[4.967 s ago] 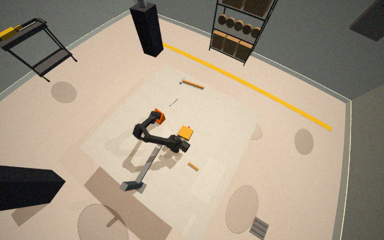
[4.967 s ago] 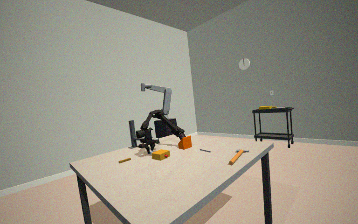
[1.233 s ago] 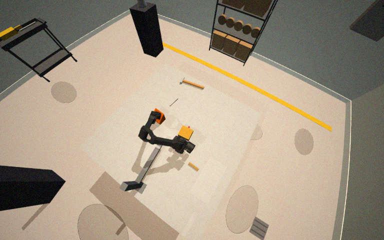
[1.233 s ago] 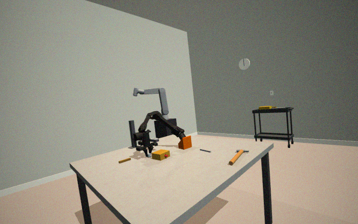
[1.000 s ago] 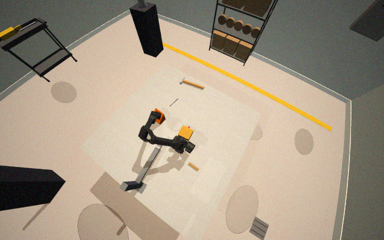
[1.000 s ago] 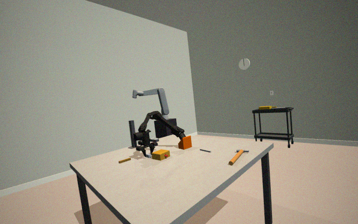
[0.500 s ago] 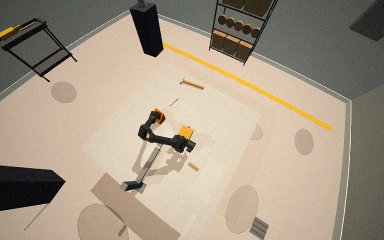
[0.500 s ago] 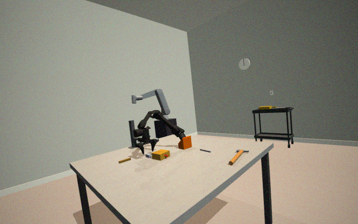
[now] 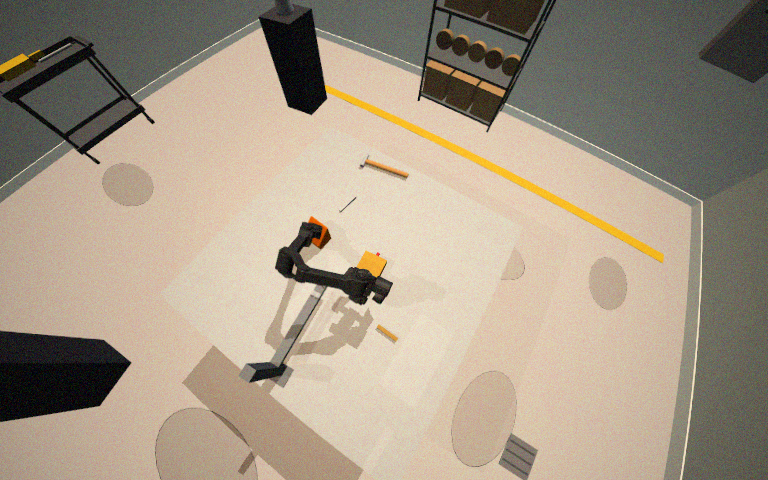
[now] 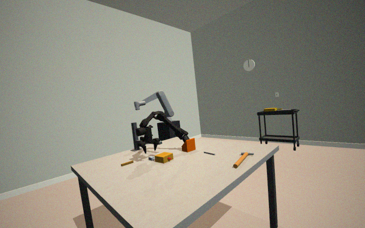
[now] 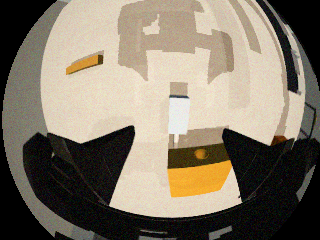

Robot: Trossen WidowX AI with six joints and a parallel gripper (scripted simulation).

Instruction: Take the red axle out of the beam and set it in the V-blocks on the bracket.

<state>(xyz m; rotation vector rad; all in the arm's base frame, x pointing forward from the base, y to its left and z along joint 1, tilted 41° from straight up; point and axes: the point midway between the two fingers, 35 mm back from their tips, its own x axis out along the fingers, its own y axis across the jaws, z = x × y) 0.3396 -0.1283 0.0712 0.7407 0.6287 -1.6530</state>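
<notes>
Freeing the axle: the step in hand, by my judgement, with the red axle (image 9: 377, 254) (image 10: 169, 158) showing only as a small tip at the side of the yellow block (image 9: 371, 263) (image 10: 164, 157) (image 11: 200, 181), which I take for the beam.
Hole: a round one in the block's opposite face, right of centre in the wrist view.
Pale block: this small piece (image 10: 151, 158) (image 11: 179, 115) lies near the hole side, its thin pin toward the beam but seemingly off the hole's line.
Gripper: fingers (image 9: 380, 291) (image 10: 150, 151) wide apart, nothing between them, above the table.
Next move: probably line up with the pin or the red tip, then work the axle out without shifting the beam.
V-blocks and bracket: I cannot pick them out for certain.
Orange block: left of centre from above (image 9: 320, 233) (image 10: 189, 145) (image 11: 278, 140), by the arm's lower end.
Shelf unit: top right of the top view (image 9: 530, 38), holding cartons (image 9: 461, 93) below round tubs (image 9: 477, 52).
Cart: upper left there (image 9: 49, 75) (image 10: 278, 111), bearing a yellow box (image 9: 15, 65) (image 10: 270, 109).
</notes>
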